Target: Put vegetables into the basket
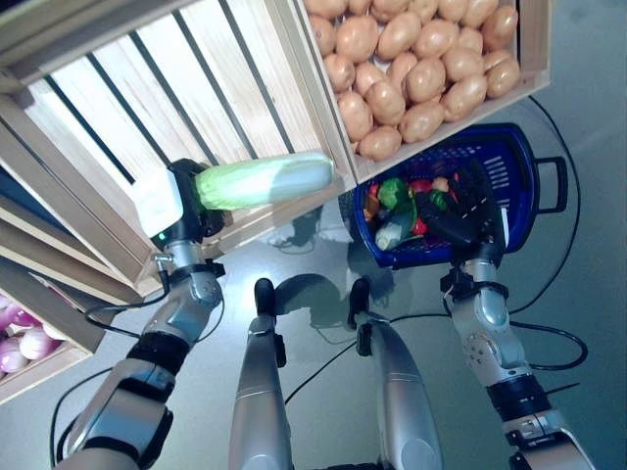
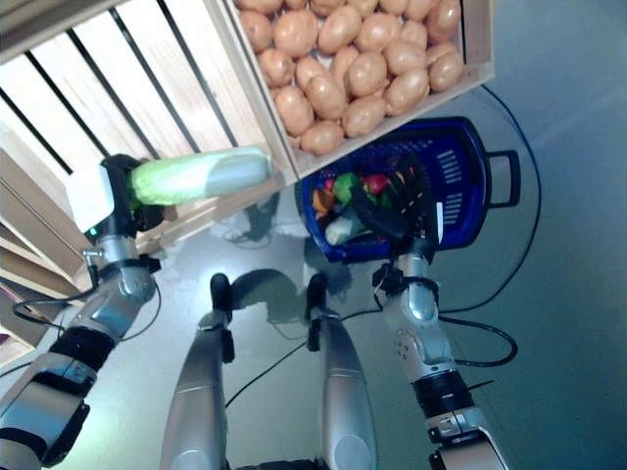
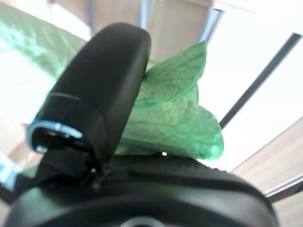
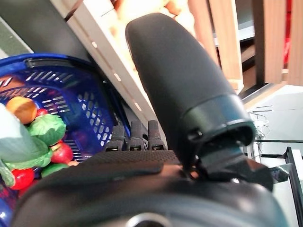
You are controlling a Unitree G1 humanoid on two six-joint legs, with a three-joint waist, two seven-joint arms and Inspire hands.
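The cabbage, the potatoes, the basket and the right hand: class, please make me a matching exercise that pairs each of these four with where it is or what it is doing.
Column one:
1. Chinese cabbage
2. potatoes
3. blue basket
4. right hand

Column two:
A. heaped in a wooden crate
B. gripped in the left hand, in front of an empty slatted crate
C. open over the basket
D. below the potato crate, already holding mixed vegetables

Pairs: 1-B, 2-A, 3-D, 4-C
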